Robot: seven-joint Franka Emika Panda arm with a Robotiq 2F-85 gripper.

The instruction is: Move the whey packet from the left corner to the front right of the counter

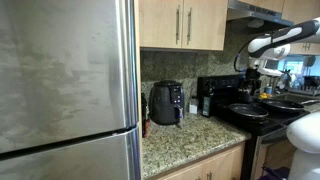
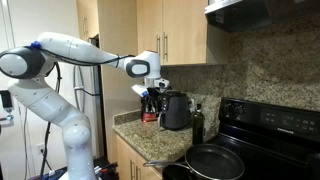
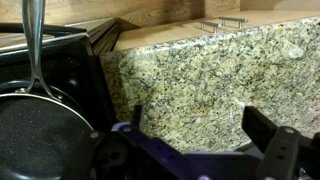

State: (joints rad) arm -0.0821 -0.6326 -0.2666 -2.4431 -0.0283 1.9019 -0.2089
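Observation:
The whey packet (image 2: 150, 106) is a dark upright pouch with a red mark low down. It stands in the counter's far corner, left of the black appliance (image 2: 176, 110). My gripper (image 2: 152, 88) hangs high over the counter near the stove, well away from the packet. In an exterior view the gripper (image 1: 252, 72) shows at the end of the white arm. In the wrist view the jaws (image 3: 200, 122) are open and empty over the speckled granite counter (image 3: 200, 70). The packet is out of the wrist view. The counter shows in both exterior views (image 1: 190, 135) (image 2: 150, 135).
The black appliance (image 1: 166, 102) stands at the back of the counter, a small dark bottle (image 2: 198, 122) beside it. A black stovetop with pans (image 2: 215, 160) (image 1: 250, 110) adjoins the counter. A steel fridge (image 1: 65, 90) bounds the other end. Wooden cabinets (image 1: 185, 22) hang overhead.

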